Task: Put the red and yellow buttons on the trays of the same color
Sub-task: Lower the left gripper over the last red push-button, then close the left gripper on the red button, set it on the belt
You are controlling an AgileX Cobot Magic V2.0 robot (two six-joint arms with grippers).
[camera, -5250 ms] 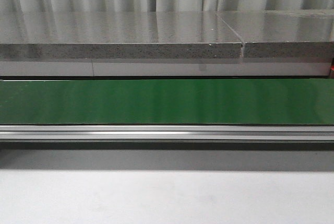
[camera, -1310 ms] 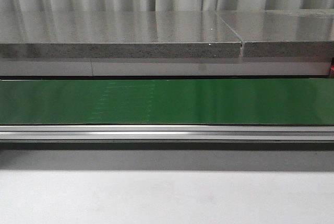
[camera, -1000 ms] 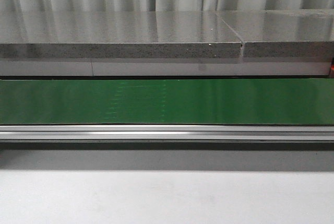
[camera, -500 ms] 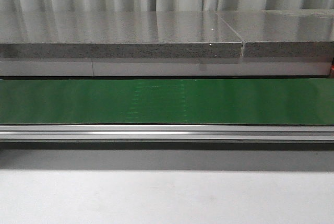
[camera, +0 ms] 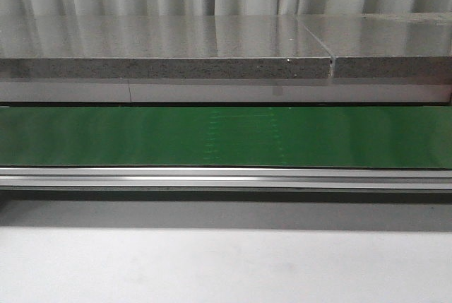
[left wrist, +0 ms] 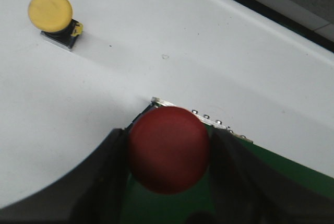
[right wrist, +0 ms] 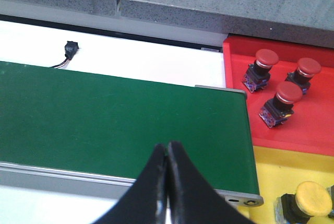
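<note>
The left gripper (left wrist: 168,153) clamps the red button (left wrist: 169,148) by its hard, probably slick dome above the belt's end, while the right gripper (right wrist: 167,167) hangs pinched shut, empty.

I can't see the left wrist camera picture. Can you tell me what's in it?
A big round red button sits between the left gripper's two dark fingers, above a bit of green belt. Farther off, a yellow button stands alone on the white table.
</note>
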